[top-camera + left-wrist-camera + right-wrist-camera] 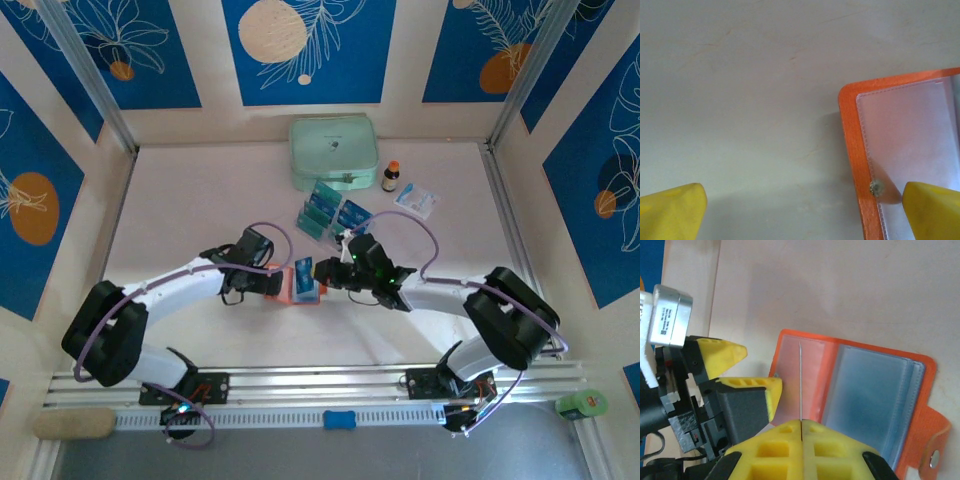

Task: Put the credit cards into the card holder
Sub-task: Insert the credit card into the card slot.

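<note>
The card holder (296, 290) lies open on the table, orange with greyish clear pockets (870, 395). My right gripper (801, 422) is shut on a credit card (800, 380), seen edge-on as a thin pale line standing over the holder's left pocket; from above this card (304, 270) is teal-blue. My left gripper (802, 210) is open at the holder's left edge (852, 150). One yellow fingertip (935, 210) rests on the clear pocket, the other is over bare table. Several more credit cards (320, 212) stand upright behind the holder.
A mint-green zip case (333, 152) sits at the back, with a small brown bottle (390, 176) and a white-and-blue sachet (415, 199) to its right. Aluminium rails run along the near edge, with a green roll (582, 404) at the right end.
</note>
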Robot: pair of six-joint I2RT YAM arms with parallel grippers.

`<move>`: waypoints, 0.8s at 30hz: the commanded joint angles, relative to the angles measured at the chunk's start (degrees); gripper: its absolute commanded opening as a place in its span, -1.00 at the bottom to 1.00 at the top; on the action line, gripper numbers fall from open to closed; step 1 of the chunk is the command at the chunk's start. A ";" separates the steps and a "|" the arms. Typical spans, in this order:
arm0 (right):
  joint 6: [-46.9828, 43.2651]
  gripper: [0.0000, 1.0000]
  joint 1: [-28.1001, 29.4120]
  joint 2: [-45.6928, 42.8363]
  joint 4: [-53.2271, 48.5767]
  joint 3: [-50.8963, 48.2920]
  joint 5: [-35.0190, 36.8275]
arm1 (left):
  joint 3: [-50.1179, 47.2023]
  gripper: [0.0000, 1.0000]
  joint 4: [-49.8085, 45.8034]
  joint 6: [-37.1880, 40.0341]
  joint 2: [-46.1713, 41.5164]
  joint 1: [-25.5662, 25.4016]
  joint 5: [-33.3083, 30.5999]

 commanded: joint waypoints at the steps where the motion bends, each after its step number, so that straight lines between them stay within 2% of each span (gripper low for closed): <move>1: 1.91 -1.00 0.71 1.73 6.67 -0.47 1.50 | -1.55 0.99 -1.63 -1.35 0.61 -0.59 -2.24; 24: 2.80 -1.00 2.48 10.28 14.84 0.67 3.89 | -2.94 1.00 -1.34 -3.70 1.12 -0.73 -3.36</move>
